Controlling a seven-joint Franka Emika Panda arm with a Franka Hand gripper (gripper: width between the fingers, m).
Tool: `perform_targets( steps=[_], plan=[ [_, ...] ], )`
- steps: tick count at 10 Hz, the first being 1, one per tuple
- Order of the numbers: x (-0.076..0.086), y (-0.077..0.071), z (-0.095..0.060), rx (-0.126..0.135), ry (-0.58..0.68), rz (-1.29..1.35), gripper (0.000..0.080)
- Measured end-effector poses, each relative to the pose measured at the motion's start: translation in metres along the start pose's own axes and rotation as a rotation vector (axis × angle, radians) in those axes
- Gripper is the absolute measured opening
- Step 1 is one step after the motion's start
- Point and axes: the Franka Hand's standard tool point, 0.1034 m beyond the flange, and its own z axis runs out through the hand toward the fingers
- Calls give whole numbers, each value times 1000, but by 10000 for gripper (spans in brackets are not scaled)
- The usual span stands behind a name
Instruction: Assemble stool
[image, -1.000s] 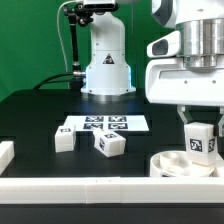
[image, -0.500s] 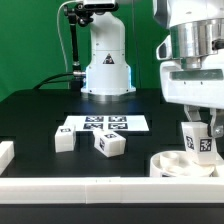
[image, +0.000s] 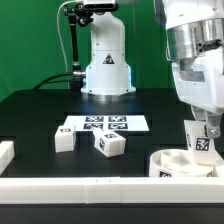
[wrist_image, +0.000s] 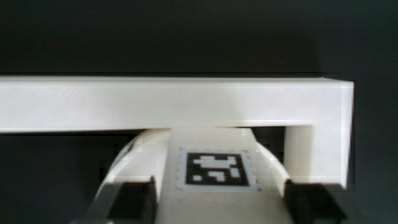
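Since the earlier frame the wrist has turned, and the blocky white plastic leg (image: 201, 141) clenched in its jaws now tilts a little over the round rimmed disc (image: 176, 163). A second leg (image: 64, 141) and a third leg (image: 110, 146) lie on the black tabletop (image: 40, 115), well apart from it.

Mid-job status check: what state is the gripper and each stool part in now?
Gripper: shut on the held leg.
Held leg: gripped, tilted, above the disc.
Disc: flat on the table, rim up.
Loose leg nearer the disc: free on the table.
Farther loose leg: free on the table.
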Motion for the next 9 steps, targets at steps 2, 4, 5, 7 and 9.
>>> perform_targets(
  steps=[2,4,5,7,9],
  plan=[
    [2,0,0,-16,-7,64,346],
    [1,1,0,-16,-10,91,440],
    [1,1,0,-16,-10,83,440],
    [0,0,-3,-12,-12,45,634],
    [-1,-5,-11,1,-20,-28,645]
  ],
)
